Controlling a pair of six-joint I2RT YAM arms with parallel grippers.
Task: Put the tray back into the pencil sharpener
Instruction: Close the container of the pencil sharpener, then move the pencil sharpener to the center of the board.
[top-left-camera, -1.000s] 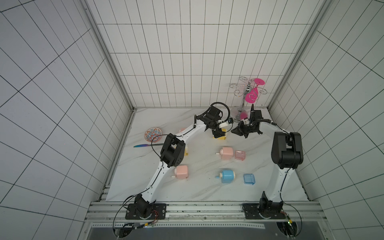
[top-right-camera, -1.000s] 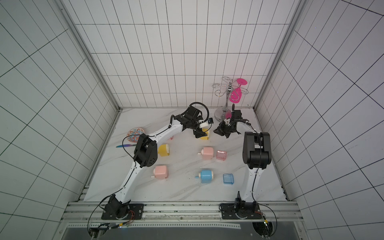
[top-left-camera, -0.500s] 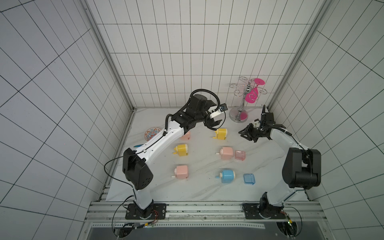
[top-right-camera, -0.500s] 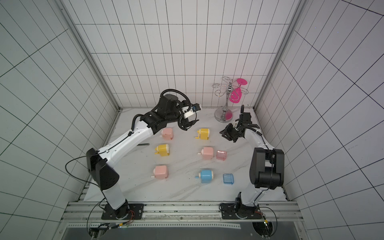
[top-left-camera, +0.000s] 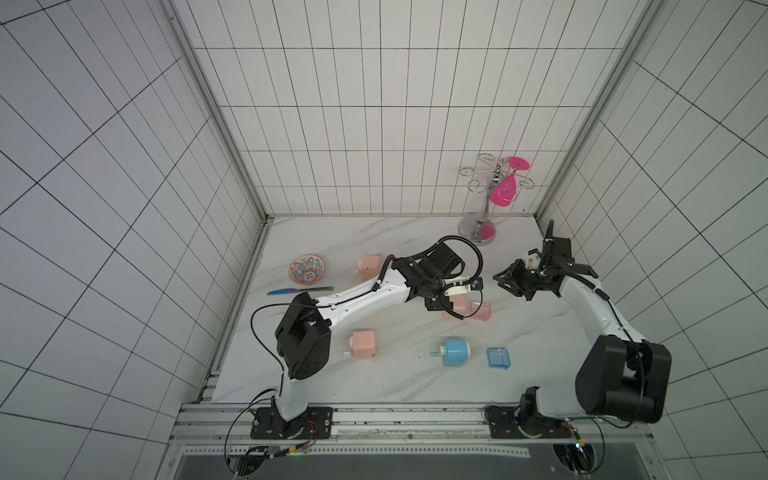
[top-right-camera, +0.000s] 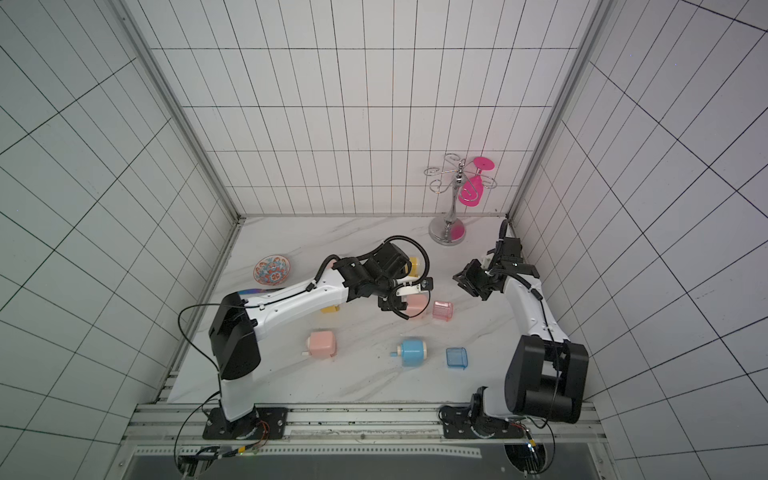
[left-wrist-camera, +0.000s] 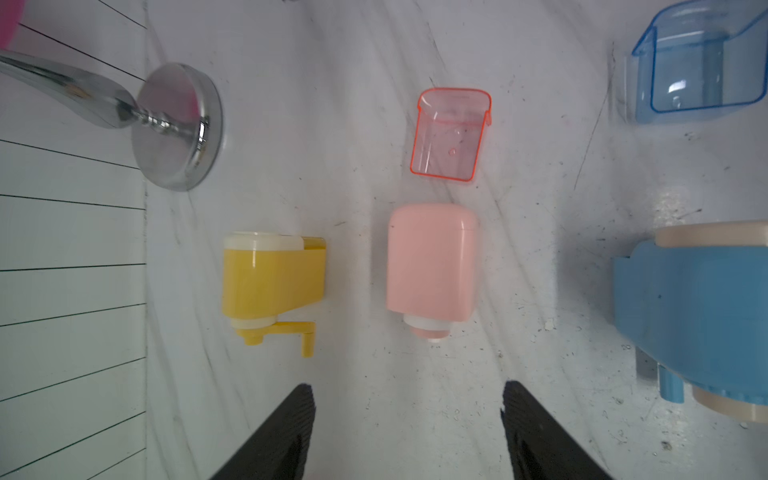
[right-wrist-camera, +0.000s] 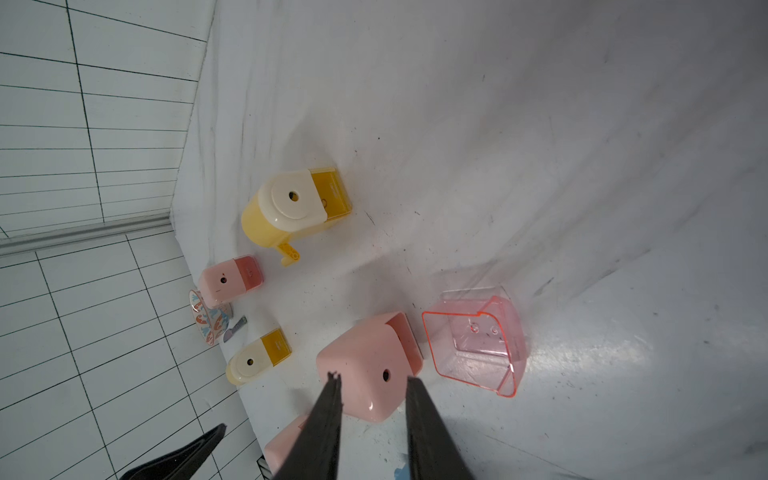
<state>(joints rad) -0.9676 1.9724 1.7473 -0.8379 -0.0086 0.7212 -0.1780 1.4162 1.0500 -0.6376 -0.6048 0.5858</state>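
Nearest the arms' bases, a blue tray (top-left-camera: 498, 357) is lying just beside a blue sharpener (top-left-camera: 455, 352) on the table (top-left-camera: 374, 374). Farther in, the pink tray (left-wrist-camera: 451, 135) is sitting out on the table, just beside the pink sharpener (left-wrist-camera: 432, 262) and not touching it. The left hand (left-wrist-camera: 407, 388) is hovering close by that sharpener, fingers spread wide and empty. The right hand (right-wrist-camera: 374, 379) is hanging near the tray's other side, fingers narrowly parted, gripping nothing. A metal stand (top-left-camera: 478, 232) is standing at the back.

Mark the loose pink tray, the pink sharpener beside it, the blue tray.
pink tray (left-wrist-camera: 451, 135), left wrist view, clear floor.
pink sharpener (left-wrist-camera: 431, 259), left wrist view, body middle.
blue tray (top-left-camera: 498, 357), a top view, centre.
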